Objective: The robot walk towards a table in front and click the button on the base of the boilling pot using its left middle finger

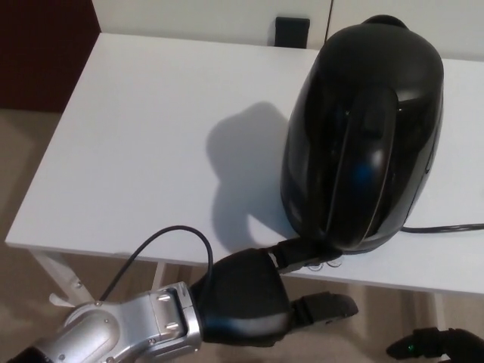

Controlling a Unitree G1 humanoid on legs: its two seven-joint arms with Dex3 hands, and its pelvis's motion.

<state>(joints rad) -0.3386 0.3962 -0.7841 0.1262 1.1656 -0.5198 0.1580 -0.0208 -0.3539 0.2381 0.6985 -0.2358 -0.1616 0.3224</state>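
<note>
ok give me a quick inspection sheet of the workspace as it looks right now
surface: white table, mostly bare
job's things: black kettle upright near the table's front edge; base button not discernible
clutter: nothing seen
hands: left hand at the front edge, one finger reaching to the kettle's foot, the other lower, off the table; right hand barely in view at bottom right
cables: black cord leaving the kettle rightward; thin black cable looping at the left wrist
surroundings: beige floor, dark red panel at upper left, black object behind the table

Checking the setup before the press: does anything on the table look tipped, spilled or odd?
Nothing stands out. The black kettle stands upright near the white table's front edge, its cord trailing right. No spill shows. The left hand reaches a finger to its base.
</note>
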